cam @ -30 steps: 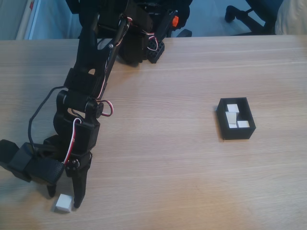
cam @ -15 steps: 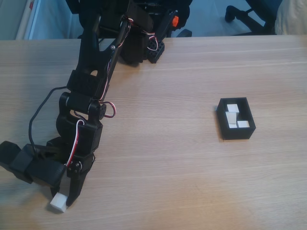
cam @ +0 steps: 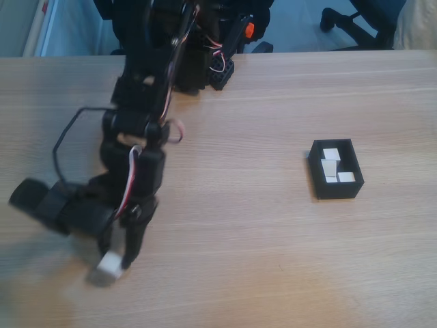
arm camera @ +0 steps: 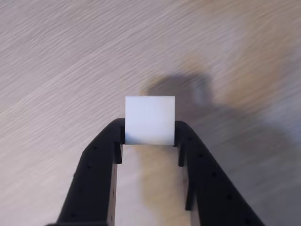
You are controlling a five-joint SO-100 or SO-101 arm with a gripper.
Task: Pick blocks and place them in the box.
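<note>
Table point(cam: 273, 260): I am working over a light wooden table that is carrying everything here; in the wrist view point(arm camera: 56, 56) its grain is running blurred beneath me.
Arm point(cam: 140, 123): my black arm is reaching from its base at the far edge of the table toward the near left corner in the fixed view, with red and white wires looping along it.
Box point(cam: 317, 179): the black open-topped box is sitting on the right half of the table in the fixed view, well apart from me.
Blocks in the box point(cam: 330, 154): I am seeing four white blocks lying inside the box, close together.
Gripper point(cam: 117, 262): my gripper is pointing down at the near left of the table, clamped on a white block; in the wrist view point(arm camera: 149, 137) my two black fingers are pressing against its left and right sides.
Held block point(cam: 108, 268): the white block is sitting between my fingertips, near the table at the near left; in the wrist view point(arm camera: 150, 119) its square face is showing upright above my fingers, with a shadow lying on the wood behind it. I cannot tell whether it is touching the table.
</note>
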